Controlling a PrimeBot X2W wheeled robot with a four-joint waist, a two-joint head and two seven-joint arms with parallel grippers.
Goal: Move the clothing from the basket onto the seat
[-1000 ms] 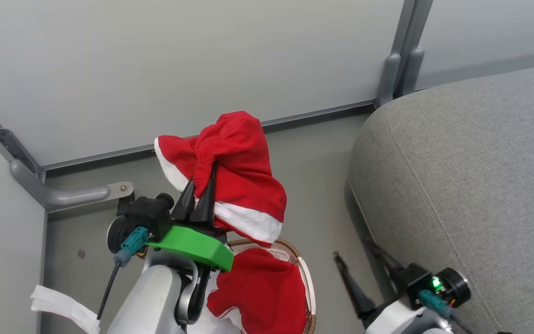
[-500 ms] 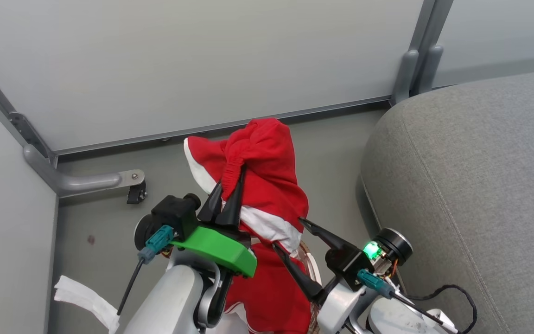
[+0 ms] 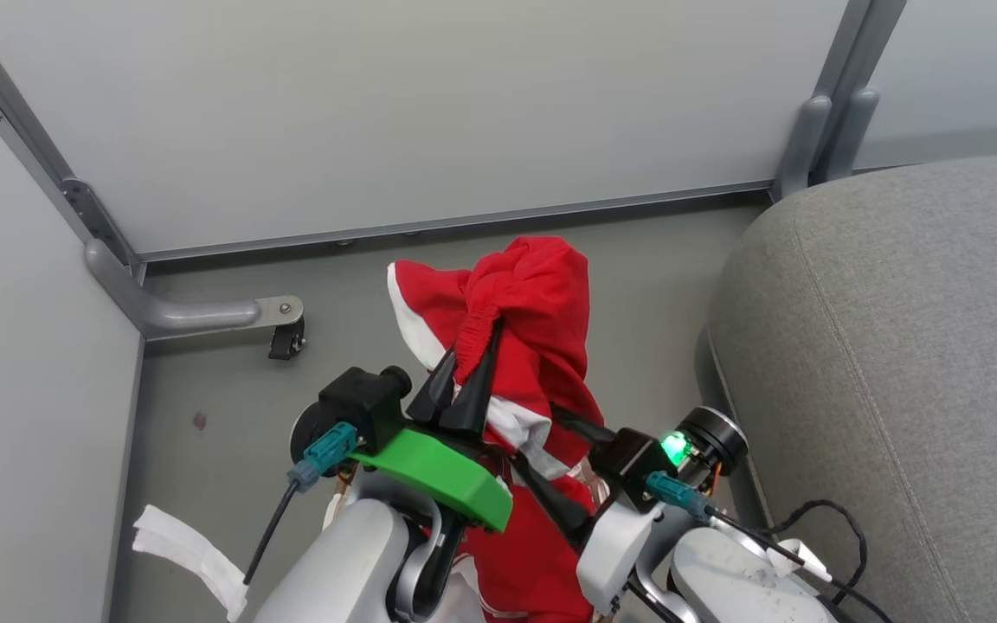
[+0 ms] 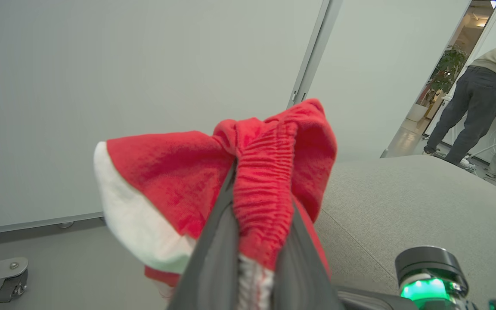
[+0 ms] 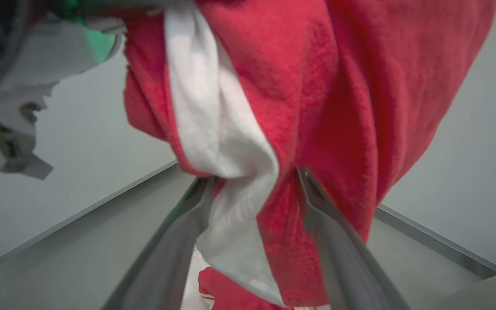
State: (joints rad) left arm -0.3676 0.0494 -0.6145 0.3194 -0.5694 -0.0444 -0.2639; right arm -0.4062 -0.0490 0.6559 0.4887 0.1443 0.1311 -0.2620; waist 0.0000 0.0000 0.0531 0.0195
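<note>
My left gripper is shut on the gathered waistband of a red piece of clothing with white panels and holds it up above the floor; the left wrist view shows the bunched fabric pinched between its fingers. My right gripper is open, its two fingers either side of the garment's hanging lower part, and in the head view it sits just right of the left one. More red clothing lies below my arms, which hide the basket. The grey seat is to the right.
Pale wall panels stand close behind. A metal foot with a caster juts from the left corner. A white strip hangs from my left arm's cable at lower left. A person stands beyond the seat in the left wrist view.
The camera has shifted. My right gripper came in from the lower right to the hanging garment and now straddles its lower part. The left gripper still holds the garment up.
</note>
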